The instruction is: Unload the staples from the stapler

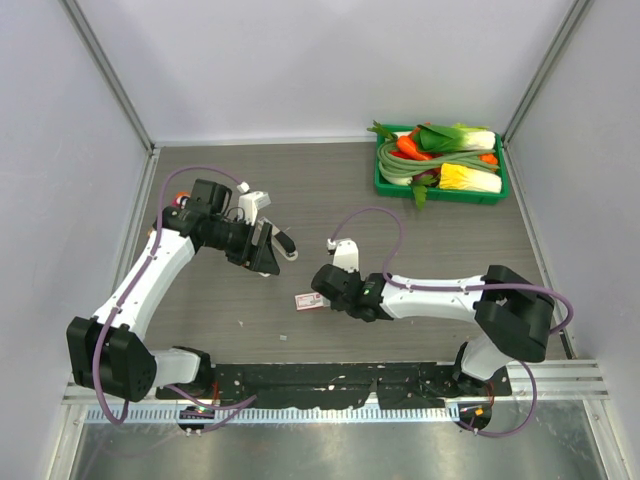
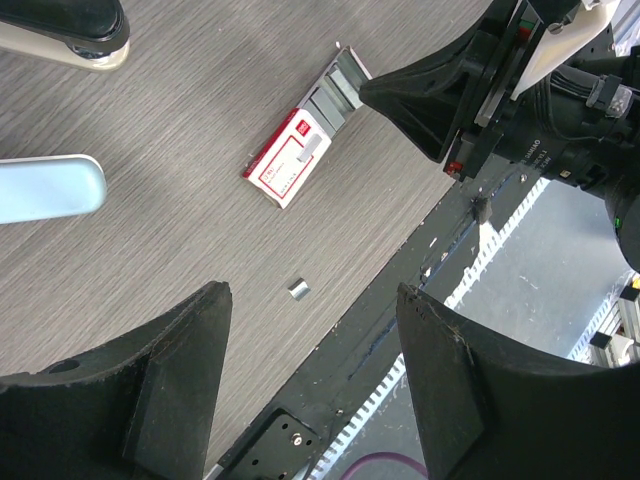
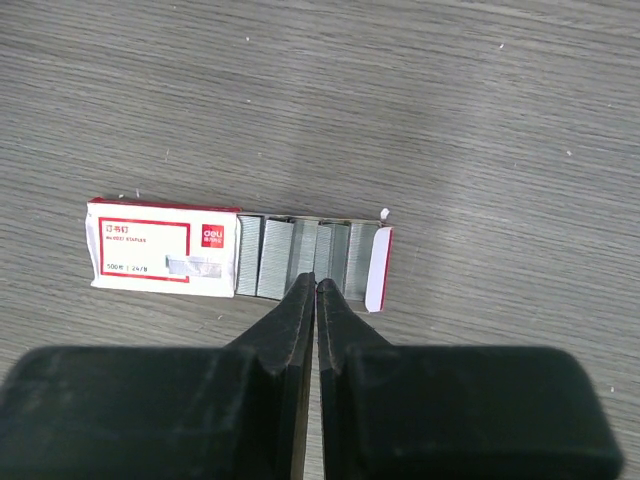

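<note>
The stapler (image 1: 286, 246) lies on the table just right of my left gripper (image 1: 266, 252). In the left wrist view its pale blue top (image 2: 50, 188) and a dark-and-cream part (image 2: 70, 30) show at the left edge. My left gripper (image 2: 312, 300) is open wide and empty above the table. A small silvery staple bit (image 2: 298, 289) lies loose below it. My right gripper (image 3: 317, 283) is shut, its tips over the slid-open red-and-white staple box (image 3: 165, 250), touching the silvery staple strips (image 3: 270, 255) in its tray. Nothing shows between its fingers.
The box also shows in the top view (image 1: 307, 302) and the left wrist view (image 2: 285, 165). A green tray (image 1: 440, 196) of toy vegetables stands at the back right. A black rail (image 1: 330, 378) runs along the near edge. Walls enclose the table.
</note>
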{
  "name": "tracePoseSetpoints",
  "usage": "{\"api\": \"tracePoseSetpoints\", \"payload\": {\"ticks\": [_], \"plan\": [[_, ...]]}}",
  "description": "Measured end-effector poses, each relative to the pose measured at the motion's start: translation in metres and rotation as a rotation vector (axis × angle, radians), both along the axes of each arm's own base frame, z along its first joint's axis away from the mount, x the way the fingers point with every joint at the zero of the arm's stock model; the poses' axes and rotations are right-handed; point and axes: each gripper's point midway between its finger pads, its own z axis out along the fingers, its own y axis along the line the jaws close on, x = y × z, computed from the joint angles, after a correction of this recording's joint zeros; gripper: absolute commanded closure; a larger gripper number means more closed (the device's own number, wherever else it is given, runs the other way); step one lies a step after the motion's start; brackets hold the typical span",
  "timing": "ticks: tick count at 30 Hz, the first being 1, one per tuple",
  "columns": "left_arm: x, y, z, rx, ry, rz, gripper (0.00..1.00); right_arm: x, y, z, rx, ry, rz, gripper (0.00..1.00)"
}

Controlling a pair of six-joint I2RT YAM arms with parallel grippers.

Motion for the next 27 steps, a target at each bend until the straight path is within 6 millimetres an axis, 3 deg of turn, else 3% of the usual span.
{"api": "tracePoseSetpoints", "payload": {"ticks": [27], "plan": [[-0.001,-0.001,0.0,0.0,0.0,-0.005,0.3,0.001,0.002,-0.01,-0.037,0.014,0.009,0.77]]}}
